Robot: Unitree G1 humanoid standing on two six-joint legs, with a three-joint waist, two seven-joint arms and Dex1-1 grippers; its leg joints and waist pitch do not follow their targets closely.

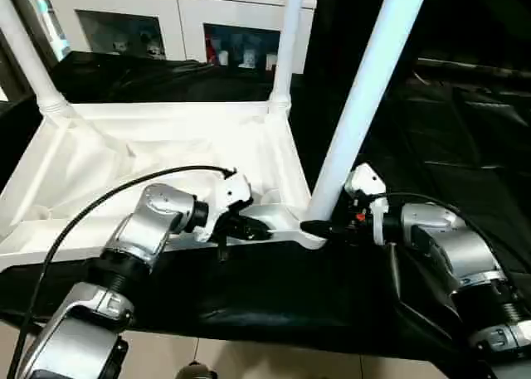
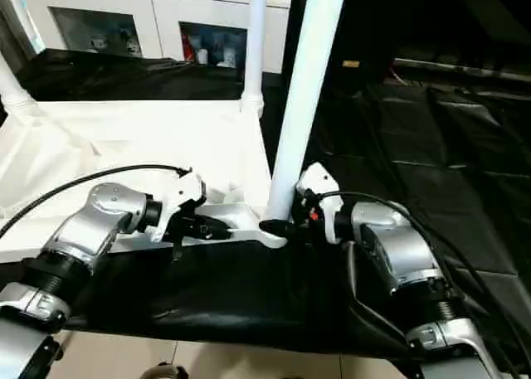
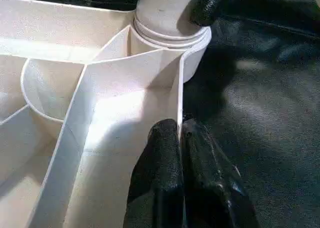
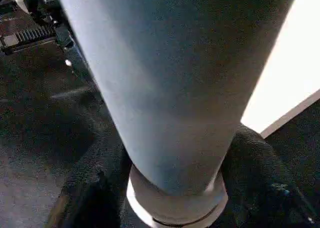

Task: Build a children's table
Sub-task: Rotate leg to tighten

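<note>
No readable brand, label or text anywhere, fwiw. The stuff behind the glass doors of the white cabinet (image 1: 178,14) at the back is too small to make out.

Your left gripper (image 1: 253,227) has its two black fingers (image 3: 165,178) pressed together, pinching the thin upright wall at the near edge of the white plastic rectangular tabletop (image 1: 166,159). One finger sits inside the wall, the other outside. The tabletop is lying upside down w/ its ribbed underside facing up, on a black sheet-covered surface (image 1: 249,288).

Your right gripper (image 1: 319,228) is at the near right corner socket, fingers spread around the base of the long white tubular leg (image 1: 365,97) that's standing in that socket. In the right wrist view you've got one black finger (image 4: 95,183) on each side of the tube, right above the flared collar. They're right up against the tube, but can't tell if they're really squeezing it or just bracketing it.

That leg leans a bit to the right as it goes up. Two more white legs are already standing in the far sockets: far right leg (image 1: 286,47) and far left leg (image 1: 29,55).
</note>
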